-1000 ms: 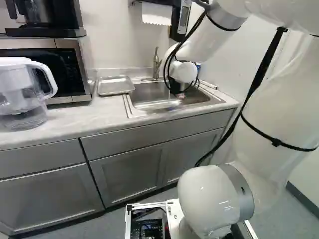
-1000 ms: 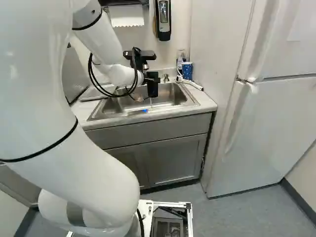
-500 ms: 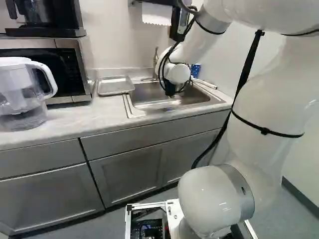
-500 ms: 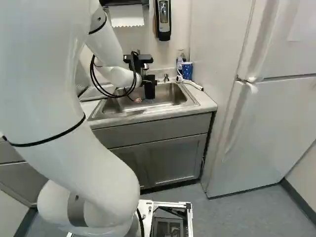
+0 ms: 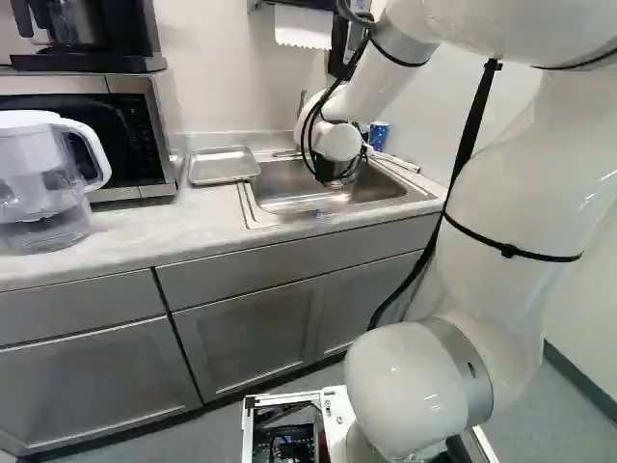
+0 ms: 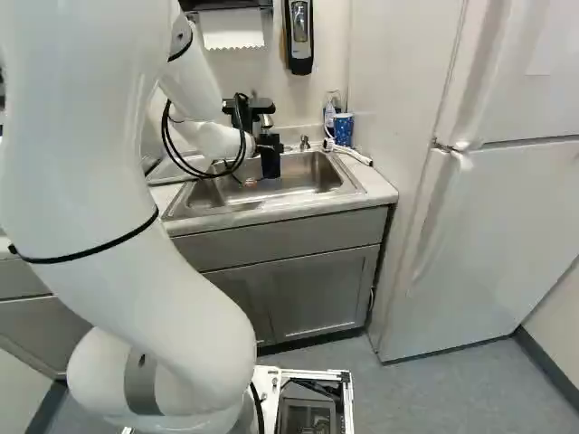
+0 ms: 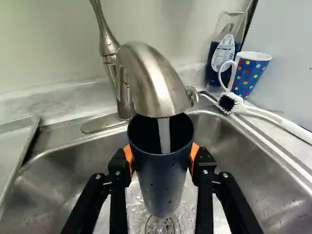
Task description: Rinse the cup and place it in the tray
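Pale tabletop point(image 5: 145, 227) along the wall, grey cabinets point(image 5: 246, 333) below, fridge point(image 6: 488, 235) at the right of the right base view. Microwave point(image 5: 152, 125) and clear pitcher point(image 5: 40, 183) at the left of the left base view. Metal tray point(image 5: 224, 166) lies flat beside the sink point(image 6: 312, 172), nothing on it.

Gripper point(image 6: 270, 150) over the basin. Wrist view: orange pads press a dark cup point(image 7: 161, 180) from both sides; firm hold, cup upright, mouth up. Faucet point(image 7: 151, 78) overhangs the mouth, a stream of water point(image 7: 165, 135) falling into it. Drain point(image 7: 162, 226) lies beneath.

Past the sink's far corner: dotted blue mug point(image 7: 249, 75), bottle of blue liquid point(image 7: 224, 54) just beside, white-handled brush point(image 7: 231, 102) near both.
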You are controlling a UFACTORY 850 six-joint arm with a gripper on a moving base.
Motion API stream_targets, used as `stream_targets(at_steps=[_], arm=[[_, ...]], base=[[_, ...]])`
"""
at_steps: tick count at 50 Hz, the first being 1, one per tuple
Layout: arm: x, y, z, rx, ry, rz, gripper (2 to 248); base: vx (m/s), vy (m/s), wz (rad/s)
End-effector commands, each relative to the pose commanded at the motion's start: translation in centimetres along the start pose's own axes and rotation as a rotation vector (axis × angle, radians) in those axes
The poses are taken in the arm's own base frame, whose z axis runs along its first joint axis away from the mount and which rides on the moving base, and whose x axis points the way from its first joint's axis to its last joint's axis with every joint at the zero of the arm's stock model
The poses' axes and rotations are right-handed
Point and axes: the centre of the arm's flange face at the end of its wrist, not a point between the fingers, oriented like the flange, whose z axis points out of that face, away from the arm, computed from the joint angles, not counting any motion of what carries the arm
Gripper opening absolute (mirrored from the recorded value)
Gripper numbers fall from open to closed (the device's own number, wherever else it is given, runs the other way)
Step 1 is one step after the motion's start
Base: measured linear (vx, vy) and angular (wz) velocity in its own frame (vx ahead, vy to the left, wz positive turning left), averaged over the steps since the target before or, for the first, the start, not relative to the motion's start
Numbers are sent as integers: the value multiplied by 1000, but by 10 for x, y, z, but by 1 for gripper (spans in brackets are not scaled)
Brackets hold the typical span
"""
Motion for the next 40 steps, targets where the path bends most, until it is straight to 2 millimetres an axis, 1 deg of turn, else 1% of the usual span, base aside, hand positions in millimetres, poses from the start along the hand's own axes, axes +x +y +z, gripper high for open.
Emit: stream_targets(at_steps=[14,26,40], arm=[[2,1,-1,-6,20,0,125],[-1,2,-8,-6,21,-1,125],[0,2,-8,-7,23,-1,125]], base=[[0,0,0],[0,0,0],[0,0,0]])
